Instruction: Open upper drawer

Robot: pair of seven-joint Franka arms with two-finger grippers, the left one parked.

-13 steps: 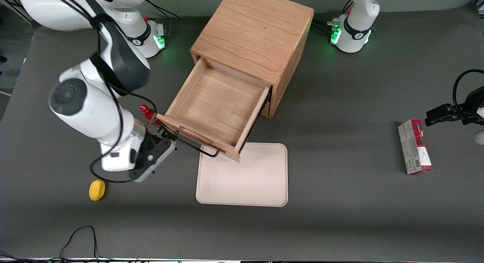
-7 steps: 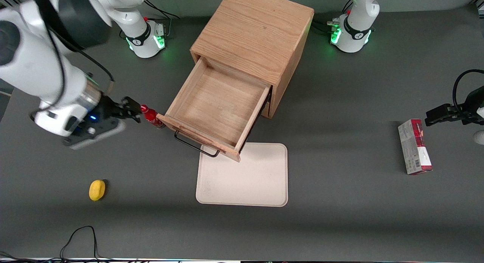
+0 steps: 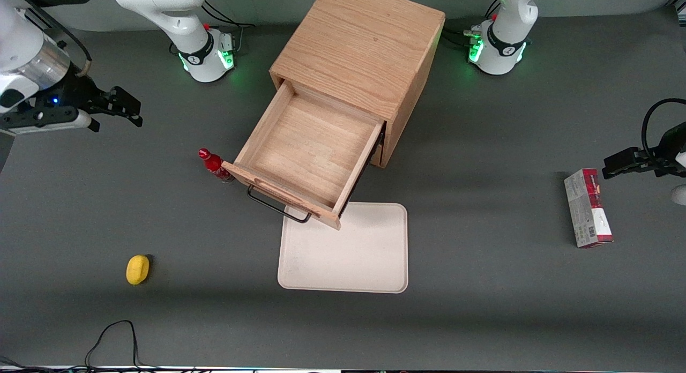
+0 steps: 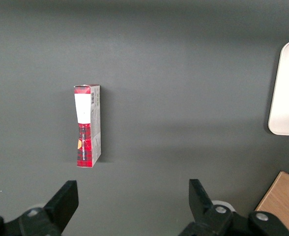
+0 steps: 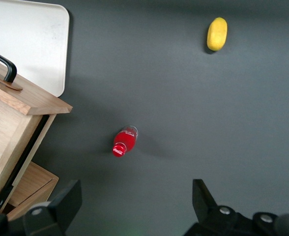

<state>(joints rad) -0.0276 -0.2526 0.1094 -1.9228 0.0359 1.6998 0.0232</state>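
Note:
The upper drawer (image 3: 308, 148) of the oak cabinet (image 3: 359, 46) stands pulled far out, and its inside is bare wood. Its black bar handle (image 3: 278, 206) hangs free over the tray's edge. My right gripper (image 3: 120, 114) is open and empty. It is raised well away from the drawer, toward the working arm's end of the table. In the right wrist view the gripper (image 5: 134, 201) looks down on the table, with the drawer front (image 5: 26, 98) and handle (image 5: 2, 64) at the edge. The bottom drawer (image 5: 29, 184) shows underneath.
A small red bottle (image 3: 214, 165) stands beside the drawer's front corner and shows in the right wrist view (image 5: 124, 141). A yellow lemon-like thing (image 3: 138, 269) lies nearer the front camera. A cream tray (image 3: 345, 250) lies in front of the cabinet. A red box (image 3: 588, 208) lies toward the parked arm's end.
My right gripper has left the drawer handle and swung up and away toward the working arm's end of the table. The drawer has stayed pulled out. The bottle has not moved.

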